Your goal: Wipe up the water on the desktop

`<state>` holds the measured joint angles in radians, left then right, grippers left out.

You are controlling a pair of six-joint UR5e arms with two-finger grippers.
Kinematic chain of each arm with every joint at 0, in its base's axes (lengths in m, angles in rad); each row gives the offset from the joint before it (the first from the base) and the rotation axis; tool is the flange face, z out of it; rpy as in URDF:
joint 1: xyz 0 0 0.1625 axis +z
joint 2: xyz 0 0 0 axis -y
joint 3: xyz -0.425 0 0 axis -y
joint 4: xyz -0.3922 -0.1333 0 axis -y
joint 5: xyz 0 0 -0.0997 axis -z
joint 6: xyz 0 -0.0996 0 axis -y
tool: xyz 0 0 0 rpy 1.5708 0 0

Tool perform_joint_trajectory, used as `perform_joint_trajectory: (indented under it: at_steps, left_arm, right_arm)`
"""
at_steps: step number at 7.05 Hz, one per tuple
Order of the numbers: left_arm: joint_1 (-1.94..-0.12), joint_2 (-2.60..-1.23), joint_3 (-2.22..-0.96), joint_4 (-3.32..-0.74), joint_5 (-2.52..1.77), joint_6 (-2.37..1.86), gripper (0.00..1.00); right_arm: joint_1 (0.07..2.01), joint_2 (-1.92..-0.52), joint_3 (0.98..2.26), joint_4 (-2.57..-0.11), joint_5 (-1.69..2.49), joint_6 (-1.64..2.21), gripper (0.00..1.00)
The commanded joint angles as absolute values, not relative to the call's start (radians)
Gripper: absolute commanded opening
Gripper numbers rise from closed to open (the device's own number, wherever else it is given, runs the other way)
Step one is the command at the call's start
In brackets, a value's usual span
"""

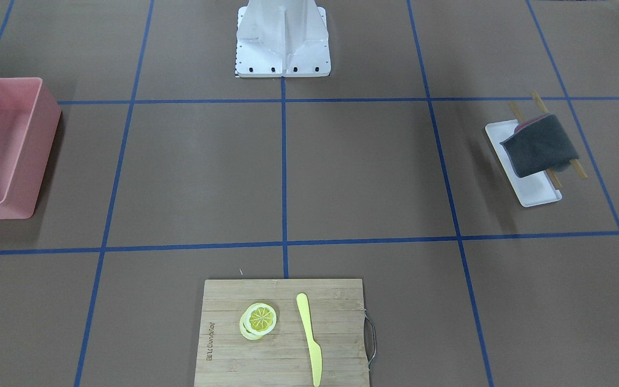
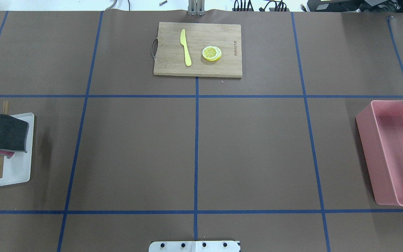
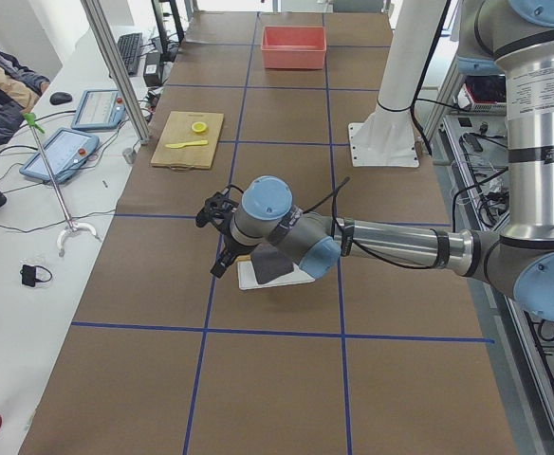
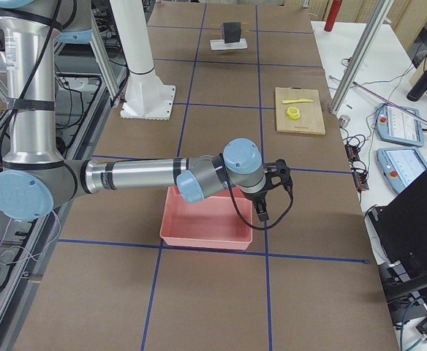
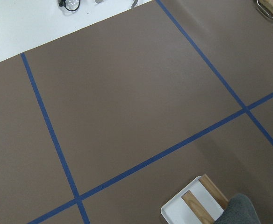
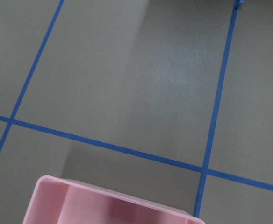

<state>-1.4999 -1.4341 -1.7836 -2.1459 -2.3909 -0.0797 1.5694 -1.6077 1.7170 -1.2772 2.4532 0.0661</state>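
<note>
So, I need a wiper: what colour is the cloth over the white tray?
Dark grey cloth; the front-facing view shows it best.

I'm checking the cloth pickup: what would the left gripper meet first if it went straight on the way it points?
The left gripper points down: probably the matte brown desktop beside the white rectangular tray, or that tray's edge; depth is unclear.

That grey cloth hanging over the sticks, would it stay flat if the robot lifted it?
Probably not: the grey cloth drapes over the wooden sticks, so it likely flops. It looks soft and light, probably easy to pinch.
</note>
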Motion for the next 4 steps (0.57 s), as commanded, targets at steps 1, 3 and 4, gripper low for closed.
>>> perform_joint_trajectory:
  at_steps: [1, 3, 4]
  left_arm:
    - [-1.502, -1.443, -1.767, -2.084, -2.394, -0.080, 0.98]
    - [-1.506, -1.440, -1.779, -2.068, -2.404, -0.066, 0.98]
    - [-1.525, -1.421, -1.772, -2.103, -2.457, -0.060, 0.98]
  right_arm:
    - [1.569, -1.594, 1.779, -1.487, 2.454, 0.003, 1.00]
    - [1.584, -1.595, 1.805, -1.549, 2.448, 0.003, 1.00]
    - [1.598, -1.594, 1.809, -1.549, 2.442, 0.002, 1.00]
